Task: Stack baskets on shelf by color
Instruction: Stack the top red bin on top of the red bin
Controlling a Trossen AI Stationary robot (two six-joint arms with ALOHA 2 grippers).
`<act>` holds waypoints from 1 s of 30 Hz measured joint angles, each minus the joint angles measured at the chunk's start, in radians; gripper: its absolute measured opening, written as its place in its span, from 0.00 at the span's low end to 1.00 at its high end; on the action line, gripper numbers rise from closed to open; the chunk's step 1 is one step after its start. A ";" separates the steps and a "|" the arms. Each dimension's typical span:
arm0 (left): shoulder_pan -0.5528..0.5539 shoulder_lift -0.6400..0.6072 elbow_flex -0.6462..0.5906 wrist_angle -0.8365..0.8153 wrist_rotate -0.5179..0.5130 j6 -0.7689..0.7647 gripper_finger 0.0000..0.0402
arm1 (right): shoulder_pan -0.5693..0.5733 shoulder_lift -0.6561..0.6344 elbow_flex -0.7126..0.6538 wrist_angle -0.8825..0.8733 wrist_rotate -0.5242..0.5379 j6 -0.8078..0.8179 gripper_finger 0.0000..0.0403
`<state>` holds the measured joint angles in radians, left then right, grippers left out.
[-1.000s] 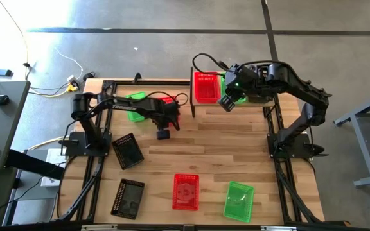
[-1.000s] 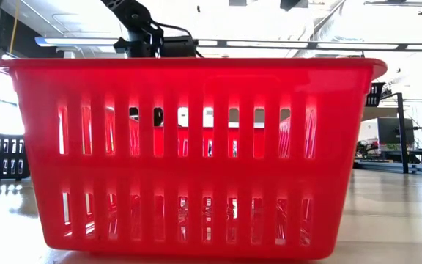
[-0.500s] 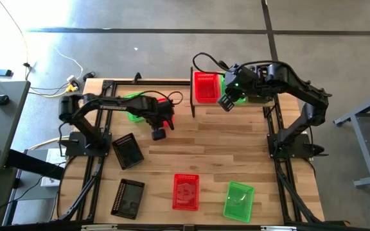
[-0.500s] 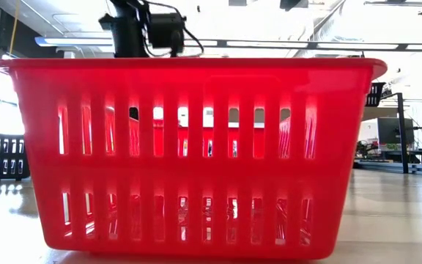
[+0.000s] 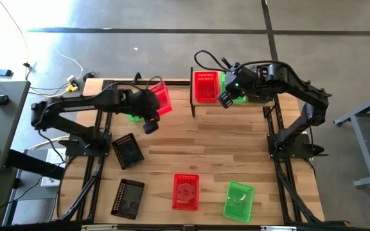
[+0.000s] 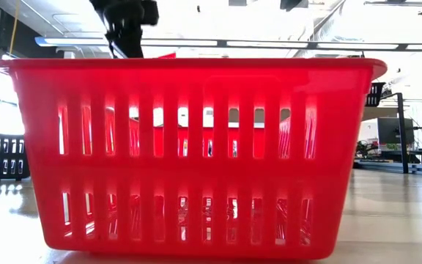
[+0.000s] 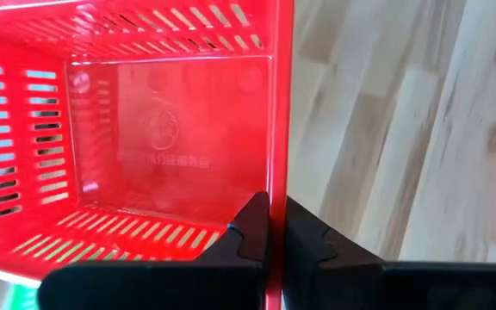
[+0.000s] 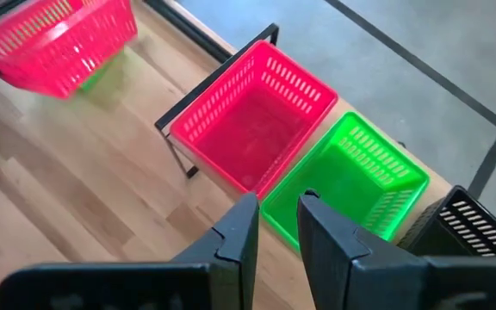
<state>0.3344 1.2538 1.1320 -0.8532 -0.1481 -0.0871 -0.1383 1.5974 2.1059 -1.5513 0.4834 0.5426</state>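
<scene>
My left gripper is shut on a red basket, lifted over the table's far left part; the right wrist view shows this basket too. A green basket rests on the table under that arm. The shelf at the far right carries a red basket, a green basket and a black basket side by side. My right gripper hovers above them, open, with nothing between its fingers. My left gripper pinches one side wall of the red basket at its rim, one finger inside the basket and one outside. The basket is lifted clear of the table and hangs tilted, its open top turned toward the wrist.
Two black baskets, a red basket and a green basket stand on the near half of the table. The red one fills the low view. Bare wood lies at the table's middle.
My left gripper has risen and drawn back toward the table's left edge, carrying the red basket. The basket has come up clear of the table beside the green basket and now hangs tilted.
</scene>
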 joint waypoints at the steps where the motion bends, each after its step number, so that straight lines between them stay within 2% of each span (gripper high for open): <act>1: 0.000 -0.014 0.012 -0.001 -0.013 0.001 0.00 | 0.000 0.000 0.000 0.000 0.006 0.000 0.17; 6: 0.000 -0.044 0.120 0.002 -0.073 0.054 0.00 | 0.000 0.000 0.000 0.000 0.036 0.020 0.17; 13: 0.010 -0.006 0.304 0.015 -0.128 0.129 0.00 | -0.007 0.000 0.000 0.000 0.094 0.023 0.17; 17: 0.033 0.050 0.429 0.018 -0.129 0.167 0.00 | -0.030 0.000 0.000 -0.002 0.130 0.018 0.17; 23: 0.063 0.157 0.614 0.026 -0.129 0.234 0.00 | -0.089 0.000 0.000 -0.004 0.238 0.025 0.17; 30: 0.073 0.298 0.754 0.056 -0.126 0.284 0.00 | -0.158 0.000 0.000 0.000 0.328 0.060 0.17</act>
<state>0.4076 1.5519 1.8857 -0.7967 -0.2745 0.1974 -0.2963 1.5974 2.1056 -1.5517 0.8111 0.6022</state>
